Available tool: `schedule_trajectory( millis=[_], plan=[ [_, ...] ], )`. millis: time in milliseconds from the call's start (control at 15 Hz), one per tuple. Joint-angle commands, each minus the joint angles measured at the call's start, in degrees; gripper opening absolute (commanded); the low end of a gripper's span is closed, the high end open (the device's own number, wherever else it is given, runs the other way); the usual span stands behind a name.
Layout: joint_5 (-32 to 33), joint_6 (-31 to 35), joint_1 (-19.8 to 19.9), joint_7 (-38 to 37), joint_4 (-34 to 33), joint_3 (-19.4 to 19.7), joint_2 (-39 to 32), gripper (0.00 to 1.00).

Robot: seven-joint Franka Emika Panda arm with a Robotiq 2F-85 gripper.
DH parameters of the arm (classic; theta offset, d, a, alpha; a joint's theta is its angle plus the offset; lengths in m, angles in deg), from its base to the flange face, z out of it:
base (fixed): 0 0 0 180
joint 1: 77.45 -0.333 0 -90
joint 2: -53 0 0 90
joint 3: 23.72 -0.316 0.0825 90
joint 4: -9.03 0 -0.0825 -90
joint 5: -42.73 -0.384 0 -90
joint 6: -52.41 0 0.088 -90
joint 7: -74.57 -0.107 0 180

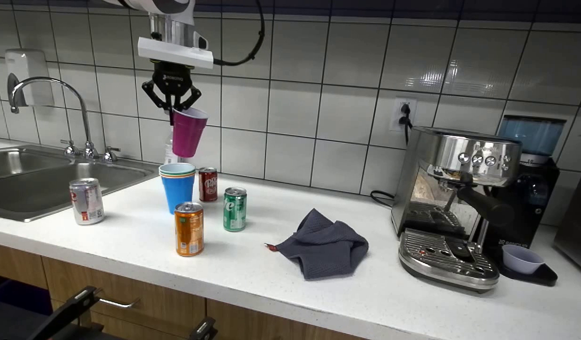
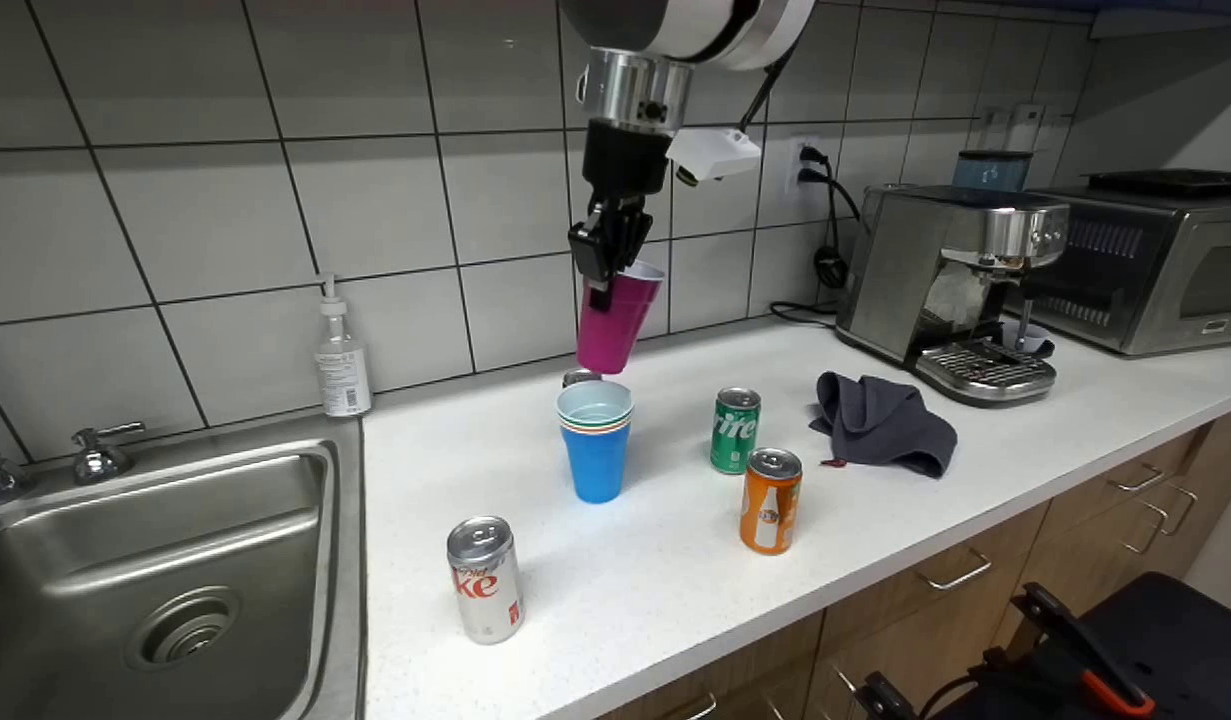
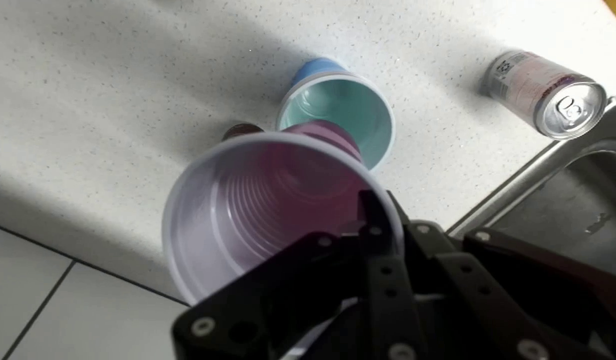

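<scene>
The gripper (image 1: 174,115) is closed on the wall of a magenta cup (image 2: 613,328), one finger inside the rim and one outside, with only the thin plastic between them. The cup is held in the air, mouth up and base down, its long axis tipped off the vertical: in both exterior views the rim leans toward the coffee machine (image 2: 890,270) while the base points down toward the side of the sink (image 2: 342,560). In the wrist view one looks into the mouth, the base lying farthest off. The cup tapers to a narrow foot; outside it is a deep magenta, inside a pale lilac, with a whitish rolled rim and ribs ringing the inner wall. Just below its base, with a slight gap, a cup stack (image 2: 597,465) stands upright on the counter (image 1: 248,264), blue outside and pale teal within. Near it stand a dark red can (image 1: 208,185), a green can (image 1: 235,210) and an orange can (image 1: 189,231)
</scene>
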Motion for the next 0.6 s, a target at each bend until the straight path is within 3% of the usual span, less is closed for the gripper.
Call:
schedule_trajectory(
  millis=[0, 533],
  plan=[
    [-2.9, -3.33, 0.36, 7.39, -2.36, -0.85, -0.65, 0.01],
    [-2.27, -3.21, 0.56, 14.74, -1.98, -1.11, -1.61, 0.01]
  ],
)
